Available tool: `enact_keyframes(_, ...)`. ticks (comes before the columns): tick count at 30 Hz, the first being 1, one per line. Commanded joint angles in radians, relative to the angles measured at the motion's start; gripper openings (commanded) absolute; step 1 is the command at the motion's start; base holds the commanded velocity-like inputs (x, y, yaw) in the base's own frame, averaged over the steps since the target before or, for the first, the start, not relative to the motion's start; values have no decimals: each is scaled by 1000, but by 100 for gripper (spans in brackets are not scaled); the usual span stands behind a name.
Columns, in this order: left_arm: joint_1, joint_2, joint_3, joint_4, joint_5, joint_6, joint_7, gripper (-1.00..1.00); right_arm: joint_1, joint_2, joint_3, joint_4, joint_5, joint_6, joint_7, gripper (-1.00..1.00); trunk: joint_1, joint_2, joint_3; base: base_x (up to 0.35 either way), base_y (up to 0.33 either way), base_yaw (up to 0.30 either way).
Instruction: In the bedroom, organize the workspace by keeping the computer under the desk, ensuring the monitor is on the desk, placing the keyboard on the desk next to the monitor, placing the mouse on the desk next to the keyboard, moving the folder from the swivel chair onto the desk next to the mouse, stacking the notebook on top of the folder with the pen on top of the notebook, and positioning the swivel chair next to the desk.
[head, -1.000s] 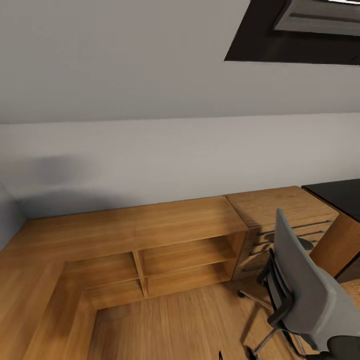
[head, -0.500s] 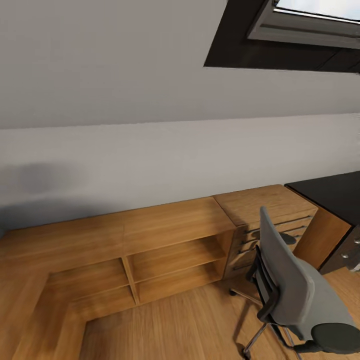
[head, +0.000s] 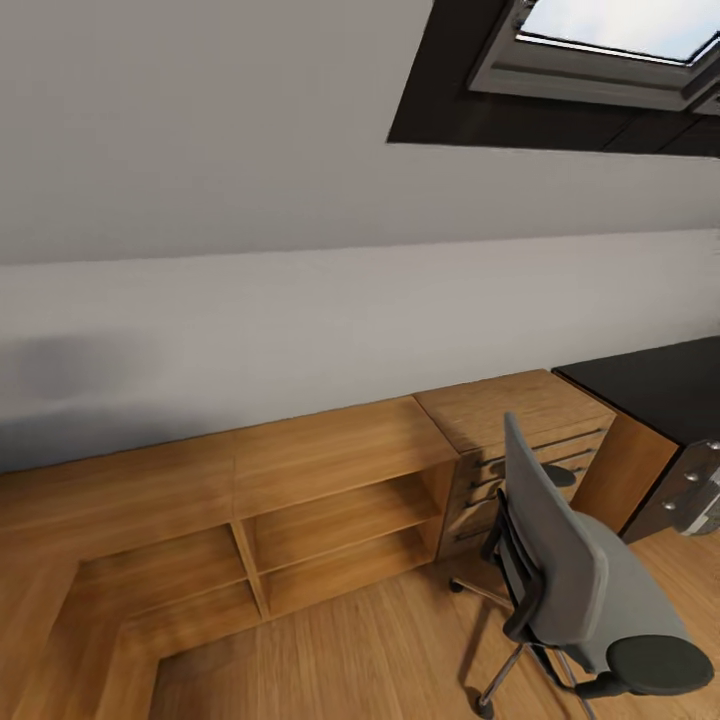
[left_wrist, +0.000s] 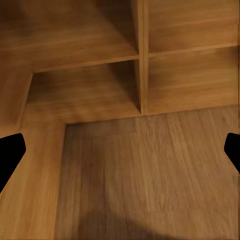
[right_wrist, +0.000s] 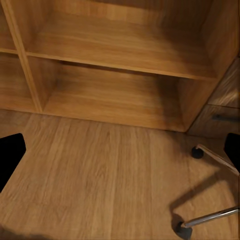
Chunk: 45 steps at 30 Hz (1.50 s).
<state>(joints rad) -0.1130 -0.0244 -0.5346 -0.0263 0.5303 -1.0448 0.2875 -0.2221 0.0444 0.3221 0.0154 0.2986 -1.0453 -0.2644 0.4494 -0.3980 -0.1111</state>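
Two pieces of the task's furniture show in the head view, and none of the small items does. At the left runs a low wooden shelf unit (head: 330, 520) with open compartments, standing against the white wall on the wood floor (head: 350, 660); next to it on the right sits a light-wood drawer cabinet (head: 520, 440). The swivel chair (head: 570, 580) stands in front of that cabinet, its grey back toward the camera, so whether the folder lies on the seat cannot be told. At the far right is the corner of the black desk (head: 660, 385), with silver knobs low on its drawer block. The left gripper (left_wrist: 120, 150) hangs over bare floor by the shelf corner, fingers spread wide and empty; the right gripper (right_wrist: 120, 150) is likewise wide apart with nothing between, over floor near the chair's chrome legs. My judgement is that the robot is travelling toward the workspace; next it should turn further right and close in on the chair's seat side.
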Motion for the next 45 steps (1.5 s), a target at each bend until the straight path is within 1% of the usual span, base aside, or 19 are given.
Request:
enact_keyframes(1, -1, 0, -8, 0, 2, -2, 6, 100, -1, 0, 3, 2, 8, -2, -11, 100, 1, -2, -1, 0, 0, -94)
enact_keyframes(8, -1, 0, -8, 0, -9, -2, 5, 100, -1, -1, 3, 1, 9, -2, -12, 100, 1, -2, 6, 0, 0, -93)
enact_keyframes(37, -1, 1, -8, 0, -10, -2, 8, 100, -1, 1, -2, 0, 4, -2, -12, 100, 1, -2, 34, 0, 0, -115)
enact_keyframes(41, -1, 1, -8, 0, -10, -2, 9, 100, -1, 7, 6, 2, 7, 40, -5, 100, 1, -2, 37, 0, 0, -190)
enact_keyframes(45, -1, 1, -8, 1, -10, -2, 9, 100, -1, 10, 3, 0, 4, 73, -10, 100, 1, -2, 38, 0, 0, -97)
